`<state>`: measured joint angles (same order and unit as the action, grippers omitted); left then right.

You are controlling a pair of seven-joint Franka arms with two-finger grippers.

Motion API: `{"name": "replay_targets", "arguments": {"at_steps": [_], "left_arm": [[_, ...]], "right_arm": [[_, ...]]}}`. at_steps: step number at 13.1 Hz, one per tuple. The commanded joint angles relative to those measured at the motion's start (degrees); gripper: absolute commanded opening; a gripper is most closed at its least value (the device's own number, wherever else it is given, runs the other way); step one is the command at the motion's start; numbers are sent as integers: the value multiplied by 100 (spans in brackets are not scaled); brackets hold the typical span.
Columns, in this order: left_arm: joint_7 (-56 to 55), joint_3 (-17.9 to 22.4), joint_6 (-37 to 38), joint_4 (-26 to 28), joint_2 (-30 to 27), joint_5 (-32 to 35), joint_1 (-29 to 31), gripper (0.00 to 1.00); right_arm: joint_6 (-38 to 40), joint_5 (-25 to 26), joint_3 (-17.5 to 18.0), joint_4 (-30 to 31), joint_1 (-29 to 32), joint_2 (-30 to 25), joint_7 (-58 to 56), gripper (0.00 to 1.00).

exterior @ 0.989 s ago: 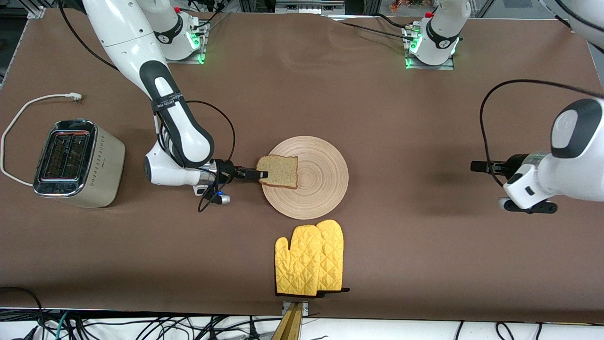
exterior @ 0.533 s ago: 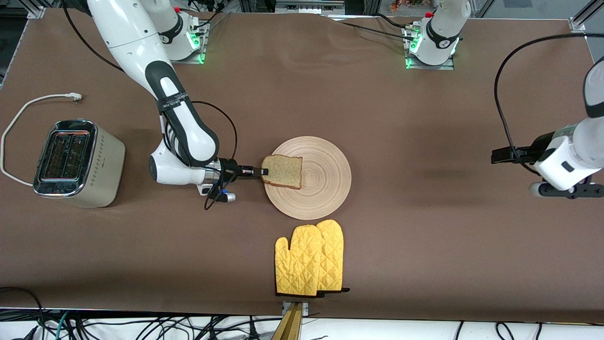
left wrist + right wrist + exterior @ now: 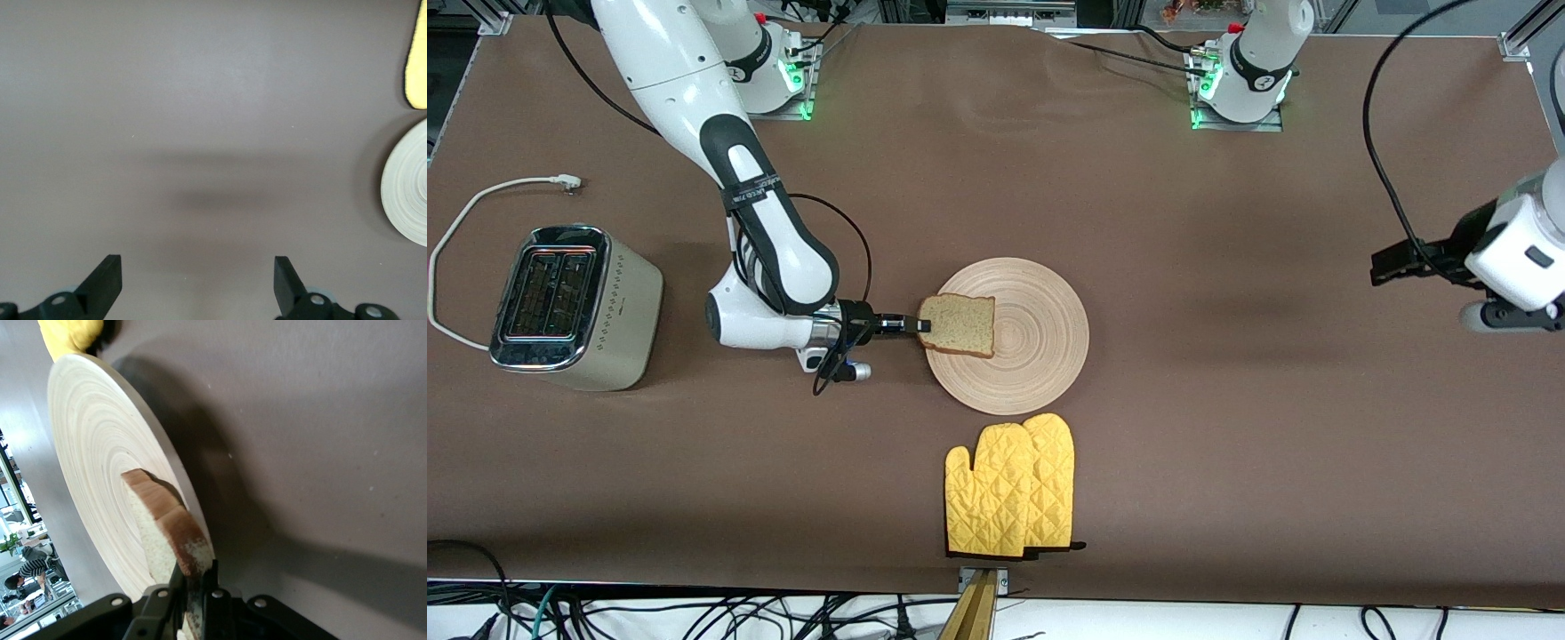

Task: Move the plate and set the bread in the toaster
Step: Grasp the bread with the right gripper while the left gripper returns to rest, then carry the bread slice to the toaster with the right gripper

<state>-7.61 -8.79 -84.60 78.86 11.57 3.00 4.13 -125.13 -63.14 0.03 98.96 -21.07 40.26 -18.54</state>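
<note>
The brown speckled bread [image 3: 960, 324] lies on the round beige plate [image 3: 1040, 356], at the rim toward the right arm's end. My right gripper [image 3: 919, 325] is shut on the bread's crust edge there. In the right wrist view the fingers [image 3: 223, 600] pinch the bread [image 3: 163, 527] just above the plate [image 3: 93, 453]. The cream toaster [image 3: 574, 307] stands at the right arm's end of the table, slots up. My left gripper [image 3: 1392, 265] hangs open over bare table at the left arm's end; its wrist view shows the open gripper [image 3: 198, 280] holding nothing.
A pair of yellow oven mitts [image 3: 1011, 487] lies nearer the front camera than the plate, almost touching it. The toaster's white cord [image 3: 480, 200] curls on the table beside it. The left wrist view catches the plate's rim [image 3: 407, 193] and a mitt's tip [image 3: 417, 60].
The right gripper has shut on the bread's edge and nudged bread and plate slightly toward the left arm's end. The left arm has drawn back and up toward its end of the table.
</note>
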Motion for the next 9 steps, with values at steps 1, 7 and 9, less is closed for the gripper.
{"name": "replay_targets", "arguments": {"at_steps": [1, 7, 9], "left_arm": [[162, 1050, -434, 1411, -1322, -831, -526, 100], [805, 846, -487, 1544, -1333, -230, -643, 100], [805, 686, -627, 1571, -1272, -230, -546, 100]], "right_arm": [[191, 345, -12, -175, 112, -45, -10, 0], [357, 1011, -82, -219, 139, -307, 306, 0], [1066, 1766, -441, -515, 130, -545, 989, 0]]}}
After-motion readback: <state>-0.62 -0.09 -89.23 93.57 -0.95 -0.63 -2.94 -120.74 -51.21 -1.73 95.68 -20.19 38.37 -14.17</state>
